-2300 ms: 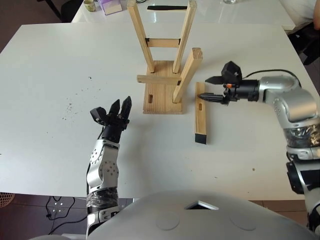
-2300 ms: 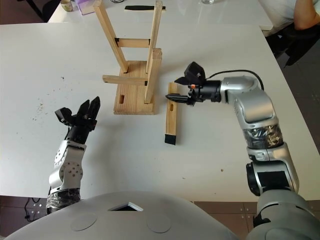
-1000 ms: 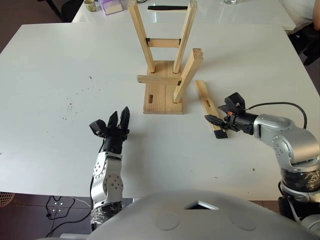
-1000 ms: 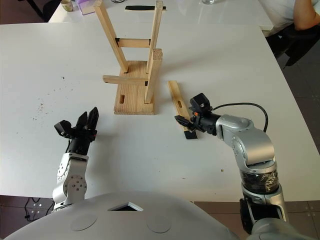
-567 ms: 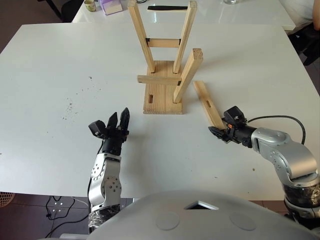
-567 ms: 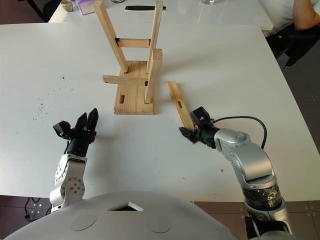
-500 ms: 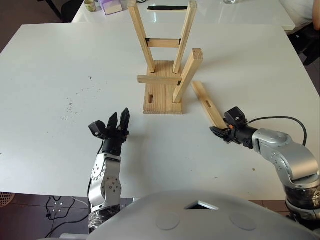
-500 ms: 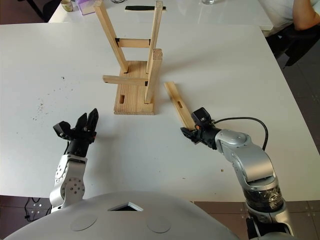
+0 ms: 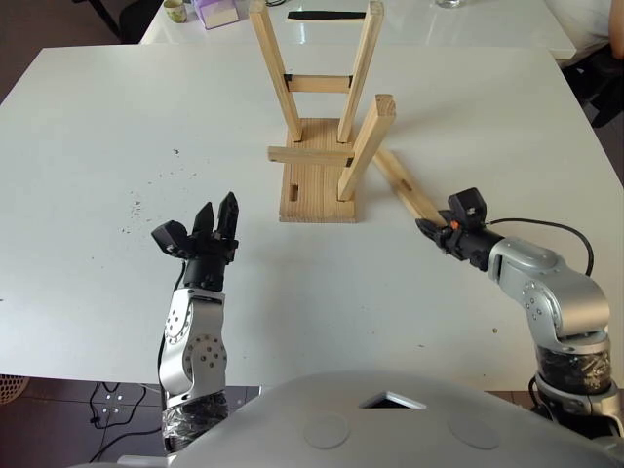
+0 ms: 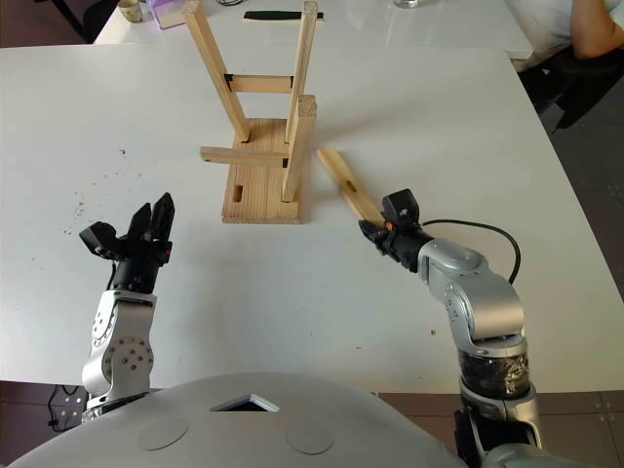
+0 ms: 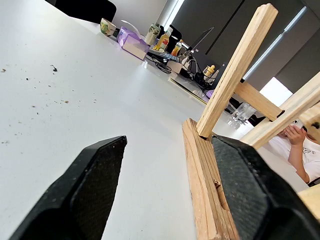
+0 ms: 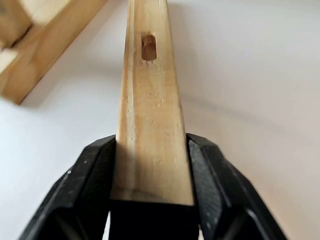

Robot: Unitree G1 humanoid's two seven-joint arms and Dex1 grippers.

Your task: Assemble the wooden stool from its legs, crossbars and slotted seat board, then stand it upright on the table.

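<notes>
Right claw [image 9: 435, 232] is gripping a leg [image 9: 403, 188] beside the stool [image 9: 317, 185]; left claw [image 9: 200, 229] is hovering open above the desk [image 9: 97, 146].

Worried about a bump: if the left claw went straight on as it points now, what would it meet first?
Likely the stool's seat board, lying just ahead of the open left claw; depth is unclear.

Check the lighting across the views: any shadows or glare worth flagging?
Left eye view: light is even, and the half-built pale wooden stool throws soft shadows toward the robot's right on the white table. Left wrist view: a bright white patch glares in the room behind the stool. Right wrist view: the loose pale wooden leg casts a soft shadow on the table beside it.
</notes>
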